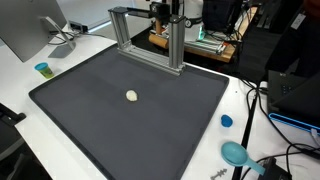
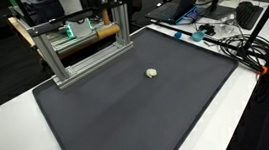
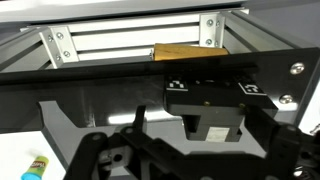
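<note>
My gripper fills the bottom of the wrist view, with its dark fingers spread apart and nothing between them. It sits high at the back of the table, by the aluminium frame, and is hard to make out in an exterior view. The wrist view faces the frame's rails, a wooden block and a black part with square markers. A small whitish object lies alone on the dark mat, far from the gripper. It shows in both exterior views.
The mat covers most of the white table. A yellow-green tub and a monitor stand at one side. A blue cap, a teal object and cables lie at the other.
</note>
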Robot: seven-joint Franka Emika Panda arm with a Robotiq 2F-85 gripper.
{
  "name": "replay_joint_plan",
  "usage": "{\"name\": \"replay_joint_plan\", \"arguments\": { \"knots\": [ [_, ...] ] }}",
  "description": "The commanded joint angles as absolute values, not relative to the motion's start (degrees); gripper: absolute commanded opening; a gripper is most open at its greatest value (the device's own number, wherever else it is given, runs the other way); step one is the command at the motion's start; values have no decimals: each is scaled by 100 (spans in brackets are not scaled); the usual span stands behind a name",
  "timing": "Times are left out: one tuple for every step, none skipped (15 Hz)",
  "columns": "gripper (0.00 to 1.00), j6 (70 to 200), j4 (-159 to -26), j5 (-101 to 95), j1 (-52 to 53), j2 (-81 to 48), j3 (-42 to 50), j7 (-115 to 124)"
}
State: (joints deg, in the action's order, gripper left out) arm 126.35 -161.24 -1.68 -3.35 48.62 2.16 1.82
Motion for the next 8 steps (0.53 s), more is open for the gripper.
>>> {"name": "replay_joint_plan", "arguments": {
  "knots": [
    [100,12495,-16071,-66,-298,5104,219,165],
    [100,12374,-15995,-78,-313,5274,217,168],
    [100,12250,-15912,-92,-341,5444,212,188],
    [100,12106,-15815,-118,-352,5595,214,162],
    [100,12076,-15761,-118,-341,5722,215,148],
    [100,12300,-15745,-148,-345,5240,202,165],
    [100,12231,-15708,-149,-345,5385,203,165],
    [100,12181,-15708,-148,-345,5520,203,165]
  ]
}}
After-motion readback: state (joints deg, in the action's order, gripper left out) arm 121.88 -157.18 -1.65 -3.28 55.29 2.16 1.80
